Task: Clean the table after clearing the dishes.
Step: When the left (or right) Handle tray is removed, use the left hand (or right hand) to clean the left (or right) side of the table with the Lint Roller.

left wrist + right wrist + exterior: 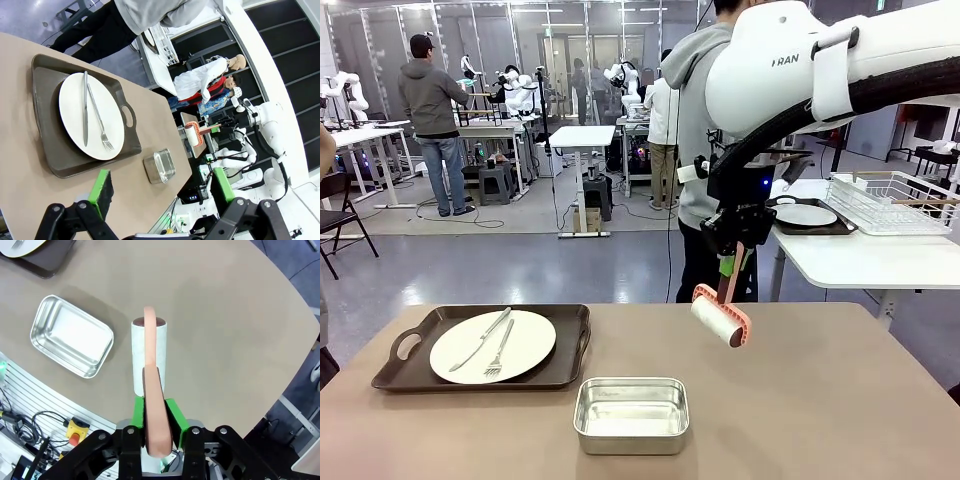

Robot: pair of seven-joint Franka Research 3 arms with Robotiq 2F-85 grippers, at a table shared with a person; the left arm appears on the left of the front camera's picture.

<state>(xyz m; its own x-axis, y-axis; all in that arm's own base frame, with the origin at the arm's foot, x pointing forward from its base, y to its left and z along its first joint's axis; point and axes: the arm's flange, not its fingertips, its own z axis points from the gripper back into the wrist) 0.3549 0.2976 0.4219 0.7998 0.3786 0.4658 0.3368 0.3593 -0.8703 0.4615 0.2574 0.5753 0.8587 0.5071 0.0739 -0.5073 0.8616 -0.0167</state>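
Observation:
The tan table (820, 400) carries a dark brown tray (575, 345) at its left, holding a white plate (525, 345) with a knife and fork. A second plate on a dark tray (807, 215) rests on the white side table. My right gripper (732, 262) hangs over the table's middle, shut on the pink handle of a lint roller (720, 322). The roller's white roll is well above the tabletop. In the right wrist view, my right gripper (155, 412) pinches the roller (149, 352) between its green pads. My left gripper (162, 187) is open off to the side of the tray (52, 150) and plate (100, 125).
A shiny metal pan (631, 413) sits near the front edge, left of the roller; the pan (71, 336) also shows in the right wrist view. A person in a grey hoodie (692, 120) stands at the far side. A wire dish rack (890, 200) stands on the white side table (860, 262).

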